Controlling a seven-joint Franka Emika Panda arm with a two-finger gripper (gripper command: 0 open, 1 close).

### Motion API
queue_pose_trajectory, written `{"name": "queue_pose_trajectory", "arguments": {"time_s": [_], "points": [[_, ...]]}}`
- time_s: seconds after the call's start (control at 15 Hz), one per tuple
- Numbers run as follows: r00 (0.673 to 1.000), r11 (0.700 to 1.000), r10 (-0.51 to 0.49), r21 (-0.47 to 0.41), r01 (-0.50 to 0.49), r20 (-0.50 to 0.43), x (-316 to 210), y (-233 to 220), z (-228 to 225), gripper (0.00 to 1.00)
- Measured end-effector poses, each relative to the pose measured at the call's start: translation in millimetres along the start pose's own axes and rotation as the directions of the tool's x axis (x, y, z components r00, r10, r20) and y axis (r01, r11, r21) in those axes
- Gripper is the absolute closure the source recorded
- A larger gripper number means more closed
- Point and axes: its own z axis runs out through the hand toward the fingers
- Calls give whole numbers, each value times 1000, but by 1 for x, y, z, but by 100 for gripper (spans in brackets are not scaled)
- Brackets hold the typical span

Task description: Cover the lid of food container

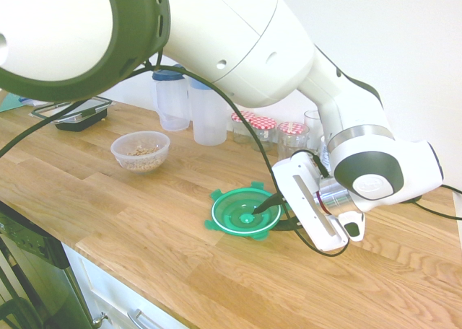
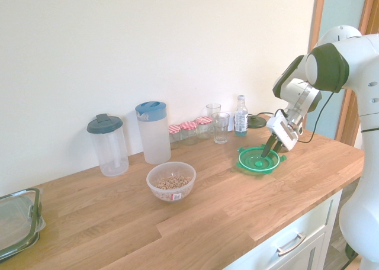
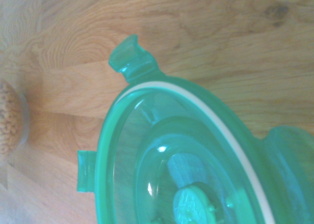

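The lid point(image 1: 242, 213), light, stiff plastic best gripped at its rim, lies on the worktop point(image 1: 144, 221) under the tool point(image 1: 268, 206), whose fingers are half open, though whether they are moving I cannot tell.

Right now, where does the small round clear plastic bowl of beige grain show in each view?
First exterior view: the small round clear plastic bowl sits upper left on the worktop.
Second exterior view: the bowl sits centre, toward the front.
Wrist view: only its blurred edge shows at the picture's left border.
Shared landmark: round translucent green plastic lid.
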Motion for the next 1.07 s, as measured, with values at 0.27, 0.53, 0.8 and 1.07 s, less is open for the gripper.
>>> {"name": "queue_pose_trajectory", "arguments": {"time_s": [0.27,0.53,0.8,1.07], "points": [[1000,1000,4,-4,-4,-6,1,2,1,100],[999,999,42,-16,-42,2,-1,-2,-4,100],[997,995,55,-86,-59,-47,-17,-30,-26,100],[980,944,50,-311,-110,-195,-67,-83,-81,100]]}}
